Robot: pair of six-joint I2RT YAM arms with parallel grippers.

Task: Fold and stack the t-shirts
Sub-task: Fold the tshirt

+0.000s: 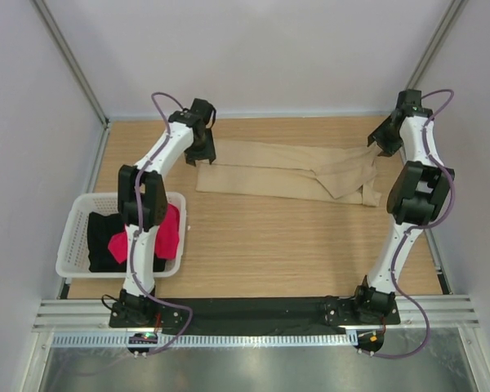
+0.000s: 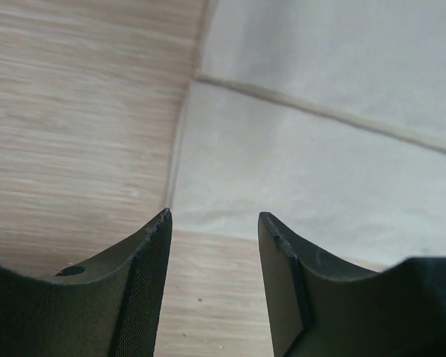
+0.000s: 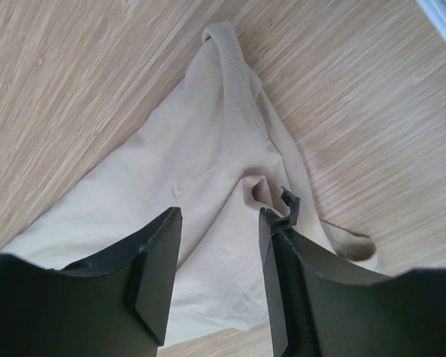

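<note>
Tan t-shirt [image 1: 286,175] lies folded along far side of table [image 1: 310,245]. Left gripper [image 2: 214,217] at its left end, right gripper [image 3: 220,211] at its right end; both sets of fingers parted, gripping nothing.

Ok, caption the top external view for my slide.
Left gripper and right gripper at opposite ends of folded tan cloth t-shirt; red-pink shirt and black shirt in white slotted plastic basket.

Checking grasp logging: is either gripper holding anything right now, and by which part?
Nothing is held. The left gripper and the right gripper are both open over the ends of the tan shirt.
</note>
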